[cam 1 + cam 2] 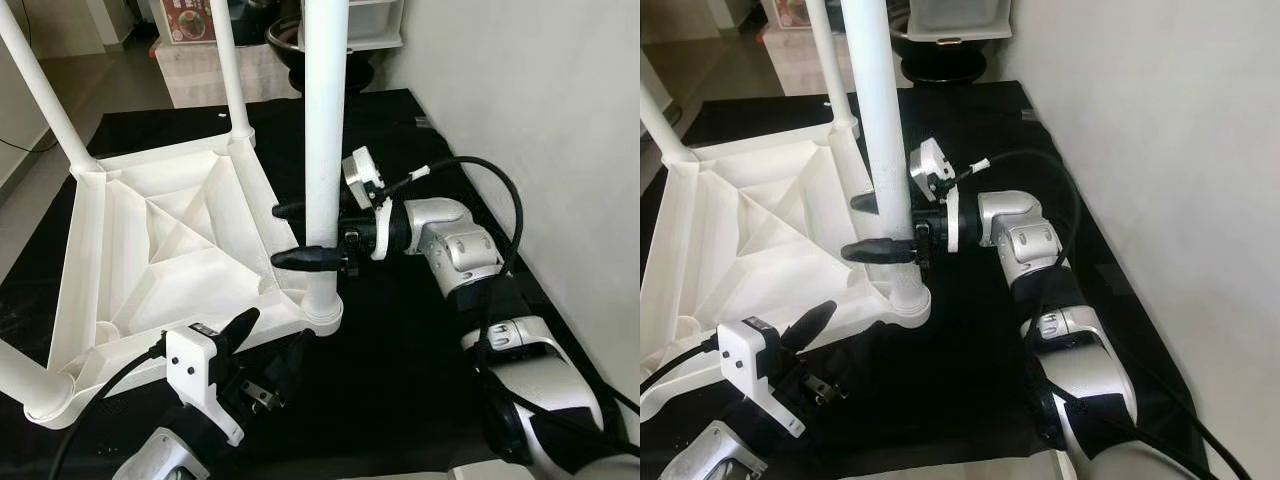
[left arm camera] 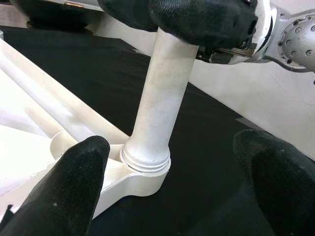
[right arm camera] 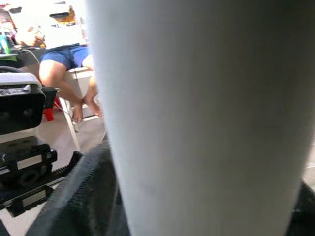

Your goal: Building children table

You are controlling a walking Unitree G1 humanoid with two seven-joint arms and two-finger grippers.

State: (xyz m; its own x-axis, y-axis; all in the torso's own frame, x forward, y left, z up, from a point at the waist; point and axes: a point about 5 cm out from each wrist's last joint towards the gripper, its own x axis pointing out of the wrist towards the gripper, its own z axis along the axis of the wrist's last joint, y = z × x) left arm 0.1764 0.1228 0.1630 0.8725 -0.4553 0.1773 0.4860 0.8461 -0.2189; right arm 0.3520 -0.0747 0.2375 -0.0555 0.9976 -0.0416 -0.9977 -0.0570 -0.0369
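White plastic children's table top (image 1: pixel 170 250) lies upside down on a black mat (image 1: pixel 400 380), ribbed underside up. Four white legs stand in corner sockets. Right gripper (image 1: pixel 300 235) comes in from the side, jaws pinching the near-right leg (image 1: pixel 325 120) partway up the tube, one finger on each side. That leg sits upright in its socket (image 1: pixel 322 318) at the corner just below the jaws. In right wrist view the leg (image 3: pixel 197 118) sits right between the jaws, very close; behind it a seated person's legs (image 3: pixel 64 73) and blue shorts.

Left gripper (image 1: pixel 265 350) low, near the same corner, jaws spread, holding nothing; in left wrist view the socket (image 2: pixel 145 167) lies between and ahead of its fingertips (image 2: pixel 74 182), not touching. Far-right leg (image 1: pixel 228 60), far-left leg (image 1: pixel 40 90) and near-left leg (image 1: pixel 20 375) are well away from both jaws. White wall (image 1: pixel 560 120) beside the right arm.
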